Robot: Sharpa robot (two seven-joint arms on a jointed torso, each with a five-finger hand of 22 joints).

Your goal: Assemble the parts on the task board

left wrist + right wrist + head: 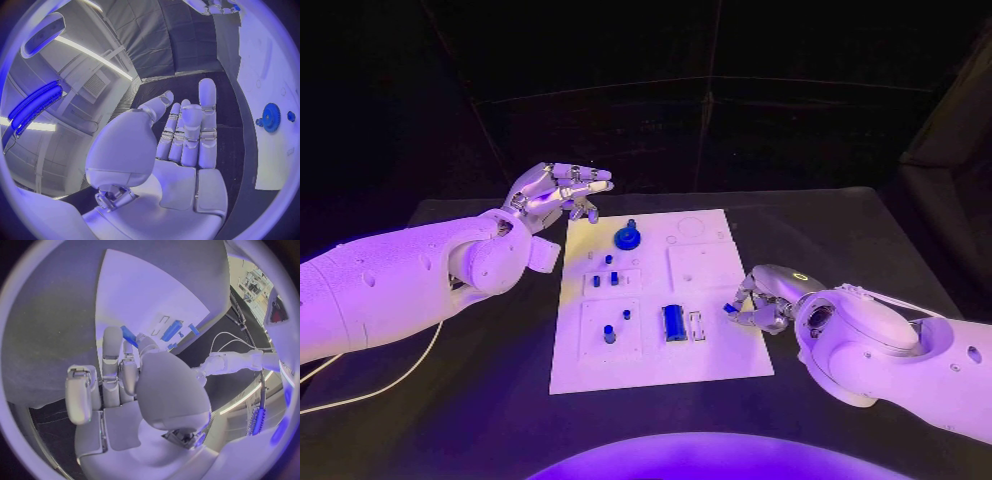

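Right silver hand at white task board edge, fingers pinching small blue elongated part, long axis slanted toward board. Left silver hand raised off board's far left corner, fingers apart, holding nothing.

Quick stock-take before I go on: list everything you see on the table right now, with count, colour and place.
Flat white task board: one, white, middle of the black table.
Round blue gear part with a knob: one, blue, far end of the board, nearer the left arm's side.
Small blue peg parts: a few, blue, on the board's left half; exact number too small to tell.
Long blue bar part: one, blue, near end of the board, beside a pale slot.
Small blue piece: one, blue, pinched in the right hand's fingertips.
Black table: one, black, under everything.
Left hand: silver, raised off the board's far left corner, holding nothing.
Right hand: silver, at the board's right edge.
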